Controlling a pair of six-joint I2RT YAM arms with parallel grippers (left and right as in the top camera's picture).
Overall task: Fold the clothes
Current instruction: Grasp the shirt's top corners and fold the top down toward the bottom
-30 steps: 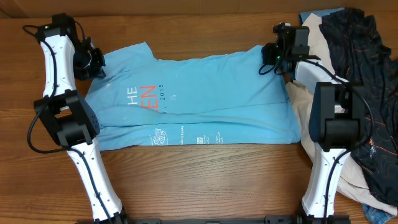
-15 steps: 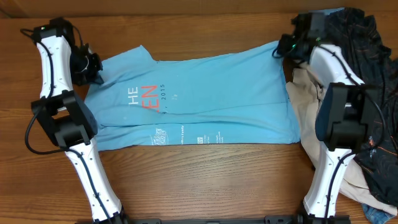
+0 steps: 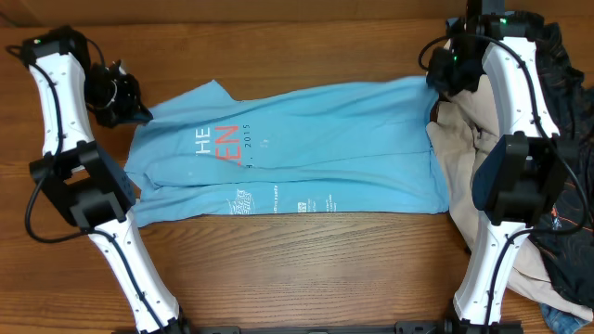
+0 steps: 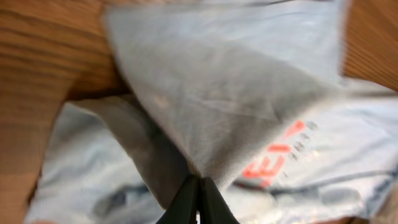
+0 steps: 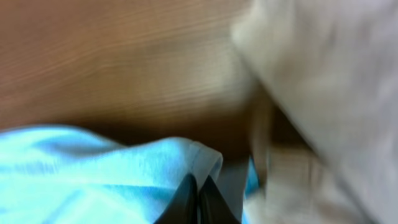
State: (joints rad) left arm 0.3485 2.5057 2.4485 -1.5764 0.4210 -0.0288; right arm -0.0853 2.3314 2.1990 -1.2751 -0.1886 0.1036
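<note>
Fingers of the left gripper pinch the blue shirt at its far left corner; right gripper clamps the far right. Bare table lies nearer.

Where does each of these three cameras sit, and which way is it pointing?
Overhead: above the table, looking straight down on the light blue T-shirt; both arms show.
Left wrist: on that arm, looking past the shut left gripper at pinched T-shirt cloth.
Right wrist: on that arm, looking past the shut right gripper at the T-shirt's edge, cream garment beside.
All three share the T-shirt and table.
</note>
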